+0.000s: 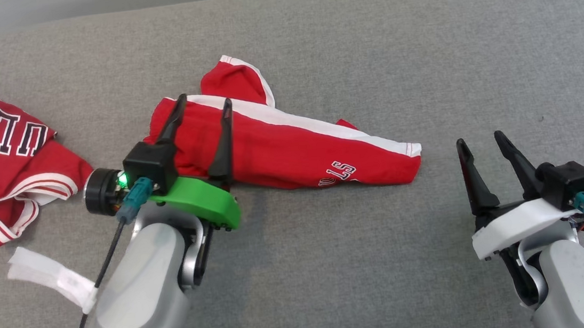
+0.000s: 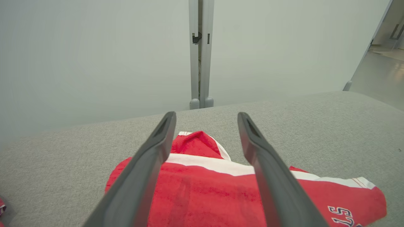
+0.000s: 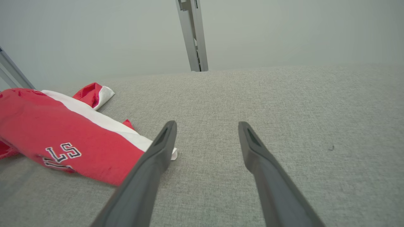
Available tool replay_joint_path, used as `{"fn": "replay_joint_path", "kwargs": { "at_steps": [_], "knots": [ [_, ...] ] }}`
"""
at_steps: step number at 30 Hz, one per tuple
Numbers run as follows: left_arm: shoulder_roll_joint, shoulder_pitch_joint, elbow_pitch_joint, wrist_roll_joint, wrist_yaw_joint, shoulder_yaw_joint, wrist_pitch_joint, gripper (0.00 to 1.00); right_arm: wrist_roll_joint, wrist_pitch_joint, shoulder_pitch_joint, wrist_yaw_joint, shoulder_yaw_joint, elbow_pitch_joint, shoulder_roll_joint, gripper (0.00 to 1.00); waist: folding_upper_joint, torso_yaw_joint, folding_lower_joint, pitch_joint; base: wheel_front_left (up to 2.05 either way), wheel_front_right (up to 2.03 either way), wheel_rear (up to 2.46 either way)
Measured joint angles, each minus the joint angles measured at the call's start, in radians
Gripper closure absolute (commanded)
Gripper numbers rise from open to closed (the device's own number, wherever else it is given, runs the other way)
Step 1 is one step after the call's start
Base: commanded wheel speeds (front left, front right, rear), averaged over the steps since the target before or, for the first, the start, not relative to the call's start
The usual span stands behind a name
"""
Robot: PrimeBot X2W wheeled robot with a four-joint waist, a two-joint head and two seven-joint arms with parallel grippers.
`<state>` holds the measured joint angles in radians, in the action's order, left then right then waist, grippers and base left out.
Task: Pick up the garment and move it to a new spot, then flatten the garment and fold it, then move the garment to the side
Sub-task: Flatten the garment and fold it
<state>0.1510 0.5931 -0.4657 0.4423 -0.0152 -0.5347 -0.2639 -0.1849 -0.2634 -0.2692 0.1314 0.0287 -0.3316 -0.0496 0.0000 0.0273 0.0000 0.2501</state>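
Note:
The garment is a pair of red shorts with a white side stripe and dark lettering, lying bunched in the middle of the grey surface. My left gripper hovers open over its left end, fingers apart with nothing between them. In the left wrist view the shorts lie below the open left gripper. My right gripper stands open to the right of the shorts, clear of the cloth. From the right wrist view the shorts lie left of the right gripper.
A red jersey with white trim and dark letters lies crumpled at the left edge. A white strap hangs off the cable beside my left forearm. The grey padded surface stretches wide behind and to the right, ending at a pale wall.

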Motion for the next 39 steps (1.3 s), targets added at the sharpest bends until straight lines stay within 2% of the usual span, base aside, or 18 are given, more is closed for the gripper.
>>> {"fn": "replay_joint_path", "kwargs": {
  "at_steps": [5, 10, 16, 24, 25, 26, 28, 29, 34, 39],
  "knots": [
    [0.013, -0.041, -0.012, -0.020, 0.018, 0.128, 0.000, 0.00, 0.007, 0.000, -0.033, 0.000, -0.027, 0.004, 0.000, 0.00, 0.0000, 0.010, 0.0000, 0.006, 0.00, 0.00, 0.00],
    [0.014, -0.029, -0.057, -0.039, 0.062, 0.205, 0.000, 0.00, 0.009, 0.000, -0.053, 0.000, -0.047, 0.007, 0.001, 0.00, 0.0000, 0.006, 0.0001, 0.024, 0.00, 0.00, 0.00],
    [0.006, 0.089, -0.216, -0.035, 0.111, 0.198, 0.021, 0.00, 0.010, 0.000, -0.053, 0.000, -0.053, 0.000, 0.000, 0.00, 0.0000, -0.012, 0.0000, 0.043, 0.00, 0.00, 0.00],
    [-0.004, 0.173, -0.417, 0.013, 0.134, 0.180, 0.101, 0.01, 0.010, 0.000, -0.043, 0.000, -0.046, -0.003, 0.000, 0.00, 0.0000, -0.033, 0.0000, 0.048, 0.00, 0.00, 0.00],
    [-0.008, 0.173, -0.433, 0.023, 0.137, 0.176, 0.104, 0.13, 0.010, 0.000, -0.040, 0.000, -0.043, -0.004, 0.000, 0.00, 0.0000, -0.032, 0.0000, 0.046, 0.00, 0.00, 0.00],
    [-0.010, 0.173, -0.446, 0.032, 0.139, 0.174, 0.103, 0.49, 0.011, 0.000, -0.036, 0.000, -0.040, -0.004, 0.000, 0.00, 0.0000, -0.031, 0.0000, 0.045, 0.00, 0.00, 0.00],
    [-0.014, 0.173, -0.465, 0.043, 0.140, 0.165, 0.095, 0.92, 0.013, 0.000, -0.031, 0.000, -0.035, -0.007, 0.000, 0.00, 0.0000, -0.027, 0.0000, 0.041, 0.00, 0.00, 0.00],
    [-0.017, 0.173, -0.470, 0.046, 0.140, 0.159, 0.083, 1.00, 0.015, 0.000, -0.031, 0.000, -0.035, -0.007, 0.000, 0.00, 0.0000, -0.024, 0.0000, 0.039, 0.00, 0.00, 0.00],
    [-0.032, 0.171, -0.475, 0.051, 0.143, 0.134, 0.032, 1.00, 0.017, 0.000, -0.028, 0.000, -0.032, -0.011, 0.000, 0.00, 0.0000, -0.008, 0.0000, 0.022, 0.00, 0.00, 0.00],
    [-0.042, 0.112, -0.419, 0.058, 0.143, 0.114, 0.007, 1.00, 0.008, 0.000, 0.000, 0.000, -0.027, -0.024, 0.001, 0.00, 0.0000, 0.008, 0.0000, -0.016, 0.00, 0.00, 0.00]
  ]
}}
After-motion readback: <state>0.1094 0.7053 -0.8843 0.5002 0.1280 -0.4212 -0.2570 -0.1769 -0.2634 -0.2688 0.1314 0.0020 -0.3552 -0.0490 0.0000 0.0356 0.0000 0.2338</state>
